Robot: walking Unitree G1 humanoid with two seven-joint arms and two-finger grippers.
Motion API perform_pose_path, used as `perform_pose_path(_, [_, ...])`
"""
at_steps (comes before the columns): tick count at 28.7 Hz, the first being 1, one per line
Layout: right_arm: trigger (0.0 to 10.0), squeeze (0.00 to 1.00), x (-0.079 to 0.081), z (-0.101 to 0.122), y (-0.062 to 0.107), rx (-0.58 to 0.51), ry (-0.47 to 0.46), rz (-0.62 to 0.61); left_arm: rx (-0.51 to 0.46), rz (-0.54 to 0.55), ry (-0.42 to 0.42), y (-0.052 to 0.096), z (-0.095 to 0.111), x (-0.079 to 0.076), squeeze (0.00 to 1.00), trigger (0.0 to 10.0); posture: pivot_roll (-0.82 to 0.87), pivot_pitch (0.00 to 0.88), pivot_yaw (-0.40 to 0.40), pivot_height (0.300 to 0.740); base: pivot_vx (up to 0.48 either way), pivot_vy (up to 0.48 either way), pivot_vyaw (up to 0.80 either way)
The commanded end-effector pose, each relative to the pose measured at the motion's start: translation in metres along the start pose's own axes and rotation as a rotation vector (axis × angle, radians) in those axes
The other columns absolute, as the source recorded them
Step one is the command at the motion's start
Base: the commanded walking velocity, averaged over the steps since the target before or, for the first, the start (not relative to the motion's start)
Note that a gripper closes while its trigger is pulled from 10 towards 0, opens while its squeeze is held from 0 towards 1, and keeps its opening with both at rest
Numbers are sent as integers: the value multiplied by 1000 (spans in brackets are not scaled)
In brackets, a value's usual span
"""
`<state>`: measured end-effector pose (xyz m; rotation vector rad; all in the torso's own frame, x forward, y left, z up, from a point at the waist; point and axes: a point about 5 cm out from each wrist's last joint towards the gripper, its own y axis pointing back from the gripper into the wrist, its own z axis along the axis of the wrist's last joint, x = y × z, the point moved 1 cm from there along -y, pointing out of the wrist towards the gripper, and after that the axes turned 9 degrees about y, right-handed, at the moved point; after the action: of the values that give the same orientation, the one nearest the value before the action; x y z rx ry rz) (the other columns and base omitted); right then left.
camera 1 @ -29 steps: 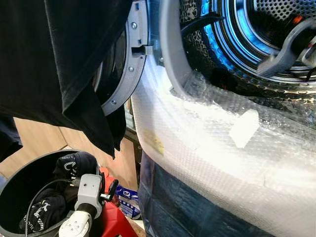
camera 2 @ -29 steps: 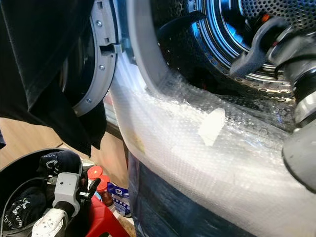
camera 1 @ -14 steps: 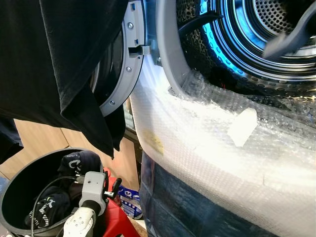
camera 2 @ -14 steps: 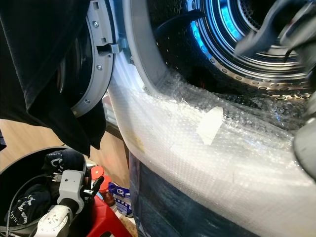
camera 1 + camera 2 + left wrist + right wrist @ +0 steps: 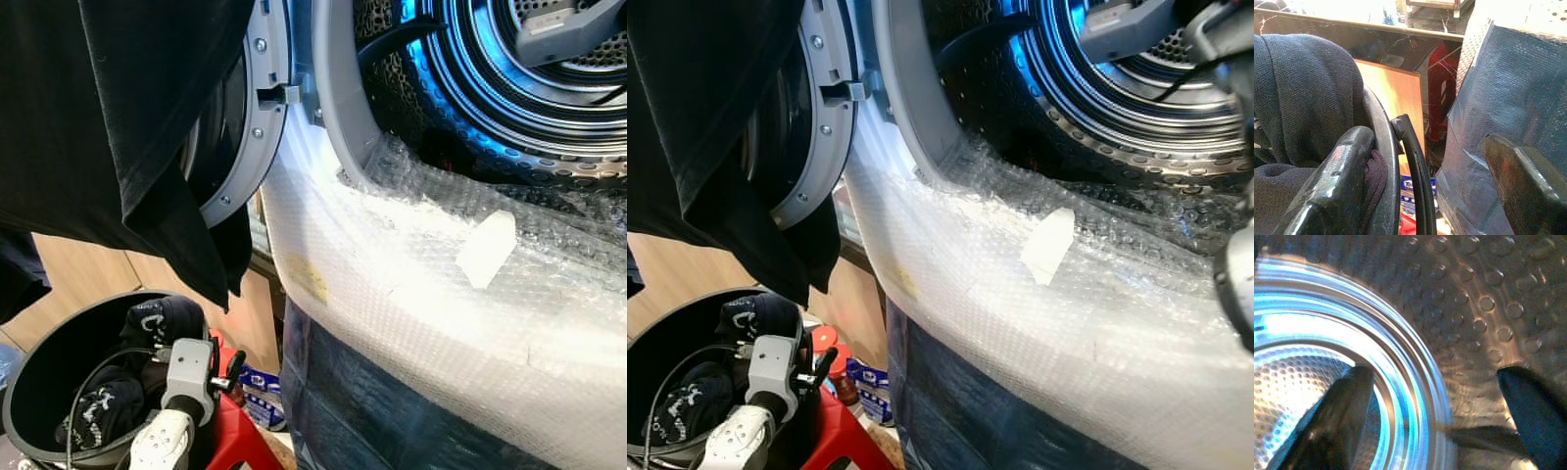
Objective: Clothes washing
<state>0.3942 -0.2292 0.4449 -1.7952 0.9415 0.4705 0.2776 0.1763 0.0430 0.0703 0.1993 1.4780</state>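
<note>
The right gripper (image 5: 1430,421) is inside the washing machine drum (image 5: 549,108), its two black fingers (image 5: 1342,416) spread wide with nothing between them; past them lie the perforated steel wall and a blue-lit ring. From the head, a grey piece of that arm (image 5: 573,29) shows at the top edge, the rest cut off.

The left gripper (image 5: 1425,186) hangs low at the rim of the dark round laundry basket (image 5: 29,392). Its fingers stand apart, one inside the rim against dark cloth, the other outside near the machine's blue-wrapped side; whether the inner one touches the cloth is hard to tell. Its grey wrist block (image 5: 189,367) hides part of the basket's contents.

In the basket lie dark clothes (image 5: 162,318) with white print, partly in shadow. A black garment (image 5: 127,117) hangs over the open door (image 5: 250,127), covering most of it and running past the top and left edges.

The machine's front is covered in white bubble wrap (image 5: 411,294) with a tape strip (image 5: 486,250). Below, a red stool (image 5: 230,441) and a blue-and-white packet (image 5: 263,397) are half hidden.
</note>
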Motion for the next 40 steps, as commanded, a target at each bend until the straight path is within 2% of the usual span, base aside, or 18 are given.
perform_pose_path(1, [10000, 0, -8, 5, -4, 15, -187, -39, 50, -57, -6, 3, -11, -12, 0, 10000, 58, 0, 13, 740, 0, 0, 0])
perform_pose_path(3, [10000, 0, -21, 11, -8, 48, -583, -111, 57, -56, -22, 5, -11, -9, 0, 10000, 46, 0, 32, 740, 0, 0, 0])
perform_pose_path(4, [10000, 0, -21, 11, -8, 48, -583, -111, 57, -56, -22, 5, -11, -9, 0, 10000, 46, 0, 32, 740, 0, 0, 0])
perform_pose_path(5, [10000, 0, -28, 10, -9, 57, -721, -154, 63, -63, -24, 6, -12, -9, 0, 10000, 46, 0, 32, 740, 0, 0, 0])
perform_pose_path(7, [10000, 0, -32, 8, -8, 65, -845, -186, 67, -68, -26, 7, -13, -9, 0, 10000, 53, 0, 35, 740, 0, 0, 0])
perform_pose_path(9, [10000, 0, -32, 8, -6, 59, -893, -190, 68, -69, -26, 7, -13, -9, 0, 10000, 53, 0, 35, 740, 0, 0, 0])
perform_pose_path(10, [10000, 0, -29, 9, -3, 65, -985, -188, 68, -70, -27, 8, -13, -9, 0, 10000, 59, 0, 35, 740, 0, 0, 0])
perform_pose_path(13, [10000, 0, -22, 8, 3, 84, -1150, -175, 69, -71, -27, 9, -13, -9, 0, 10000, 62, 0, 30, 740, 0, 0, 0])
perform_pose_path(16, [10000, 0, -13, 12, 16, 74, -1394, -125, 70, -68, -25, 10, -14, -10, 0, 10000, 62, 0, 30, 740, 0, 0, 0])
perform_pose_path(19, [10000, 0, -4, 17, 37, 39, -1526, -74, 77, -71, -24, 12, -16, -10, 0, 10000, 59, 0, 31, 740, 0, 0, 0])
perform_pose_path(20, [10000, 0, -4, 17, 37, 39, -1526, -74, 77, -71, -24, 12, -16, -10, 0, 10000, 59, 0, 31, 740, 0, 0, 0])
perform_pose_path(21, [10000, 0, -4, 16, 45, 41, -1627, -71, 78, -71, -23, 13, -16, -10, 0, 10000, 59, 0, 31, 740, 0, 0, 0])
perform_pose_path(23, [10000, 0, -8, 16, 53, -3, -1690, -72, 79, -73, -23, 13, -15, -10, 0, 10000, 52, 0, 35, 740, 0, 0, 0])
perform_pose_path(25, [10000, 0, -19, 23, 65, -118, -1784, -61, 81, -81, -27, 12, -15, -10, 0, 10000, 48, 0, 40, 740, 0, 0, 0])
perform_pose_path(32, [10000, 0, -38, 38, 89, -285, -1912, -4, 81, -86, -31, 12, -13, -10, 0, 10000, 44, 0, 43, 740, 0, 0, 0])
perform_pose_path(36, [10000, 0, -61, 42, 101, -454, -2039, -81, 83, -89, -29, 13, -14, -10, 0, 10000, 45, 1, 41, 740, 0, 0, 0])
perform_pose_path(38, [10000, 0, -73, 50, 113, -592, -2113, -83, 87, -91, -27, 13, -15, -11, 0, 10000, 46, 1, 39, 740, 0, 0, 0])
perform_pose_path(40, [10000, 0, -78, 55, 117, -646, -2148, -73, 88, -92, -27, 13, -15, -12, 0, 10000, 46, 2, 37, 740, 0, 0, 0])
